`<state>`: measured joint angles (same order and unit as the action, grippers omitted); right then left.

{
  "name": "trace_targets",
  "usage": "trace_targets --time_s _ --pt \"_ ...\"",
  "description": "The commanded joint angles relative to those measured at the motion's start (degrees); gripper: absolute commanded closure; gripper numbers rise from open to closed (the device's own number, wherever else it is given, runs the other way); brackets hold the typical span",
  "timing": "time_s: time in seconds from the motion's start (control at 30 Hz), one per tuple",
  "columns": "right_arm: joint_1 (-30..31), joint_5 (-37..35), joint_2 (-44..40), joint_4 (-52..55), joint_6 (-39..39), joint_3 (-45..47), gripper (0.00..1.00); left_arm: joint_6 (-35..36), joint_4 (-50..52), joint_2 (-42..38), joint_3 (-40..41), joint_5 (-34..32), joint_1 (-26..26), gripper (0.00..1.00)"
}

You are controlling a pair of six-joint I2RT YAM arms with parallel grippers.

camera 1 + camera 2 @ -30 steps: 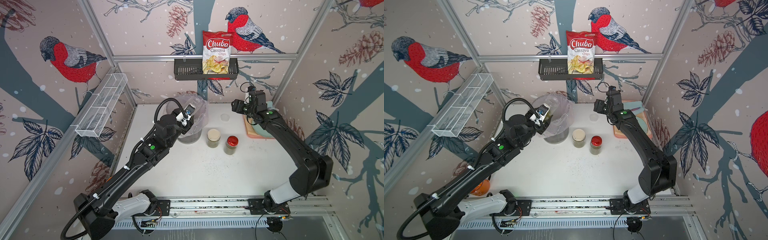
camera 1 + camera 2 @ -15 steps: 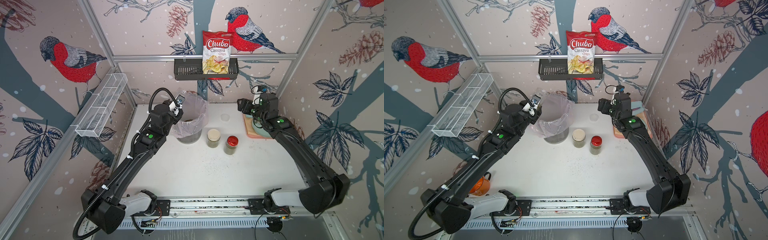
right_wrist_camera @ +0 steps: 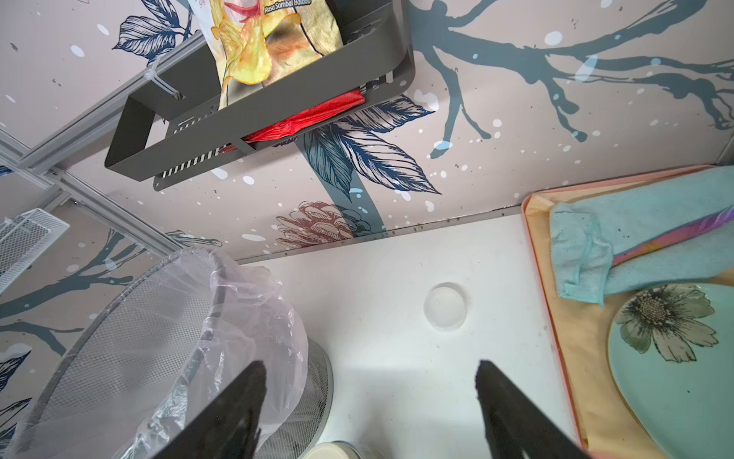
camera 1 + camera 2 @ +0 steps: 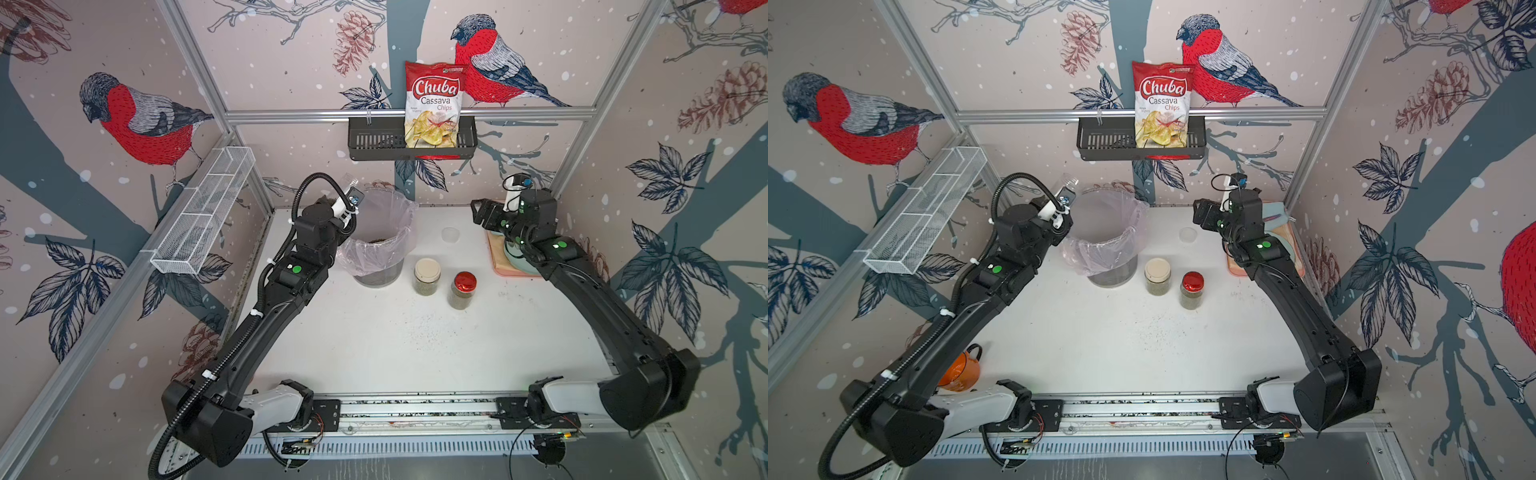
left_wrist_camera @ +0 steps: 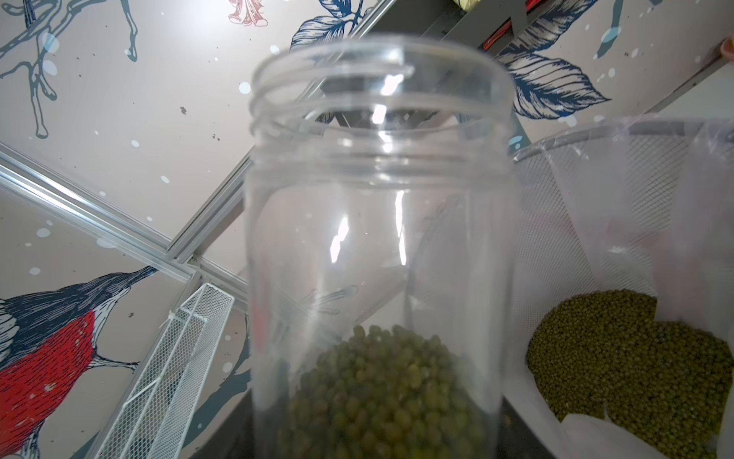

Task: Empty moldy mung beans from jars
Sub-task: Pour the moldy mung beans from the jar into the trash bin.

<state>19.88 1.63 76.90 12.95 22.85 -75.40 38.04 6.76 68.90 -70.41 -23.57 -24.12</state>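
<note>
Mung beans (image 5: pixel 389 389) lay loose in a lidless jar (image 5: pixel 377 238) that looked light, rigid, slick; left gripper (image 4: pixel 348 200) clamped its lower body, right fingers (image 3: pixel 230 409) apart, empty.

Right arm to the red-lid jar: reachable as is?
Probably yes: the right gripper is open and empty, the red-lid jar stands clear of the beige-lid jar, and nothing blocks the way.
</note>
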Motion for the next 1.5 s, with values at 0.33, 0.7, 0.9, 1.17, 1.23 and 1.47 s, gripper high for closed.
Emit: trace_targets --time_s 0.33,0.7,0.9,1.17,1.23,1.47 --pt "-0.1 2.3 -1.2 -3.19 1.54 1.21 0.16 15.65 -4.54 1.74 0.67 -9.61 -0.39 1.0" --pt "-0.65 3.11 -1.13 -3.33 1.76 0.79 0.16 23.63 -6.85 2.08 1.33 -11.85 -3.65 1.0" --pt "-0.82 3.17 -1.11 -3.28 1.85 0.87 0.16 27.97 -7.15 2.81 1.91 -13.01 -3.83 1.0" --pt "-0.92 3.62 -0.61 -3.65 2.34 1.25 0.16 34.16 -8.49 3.22 3.31 -14.3 -4.48 1.0" --pt "-0.95 3.99 -0.56 -3.55 2.29 1.06 0.16 34.7 -8.55 2.82 3.3 -14.13 -4.62 1.0" --pt "-1.03 4.3 -0.42 -3.77 2.51 1.01 0.16 37.07 -7.2 2.07 4.45 -15.96 -5.68 1.0"
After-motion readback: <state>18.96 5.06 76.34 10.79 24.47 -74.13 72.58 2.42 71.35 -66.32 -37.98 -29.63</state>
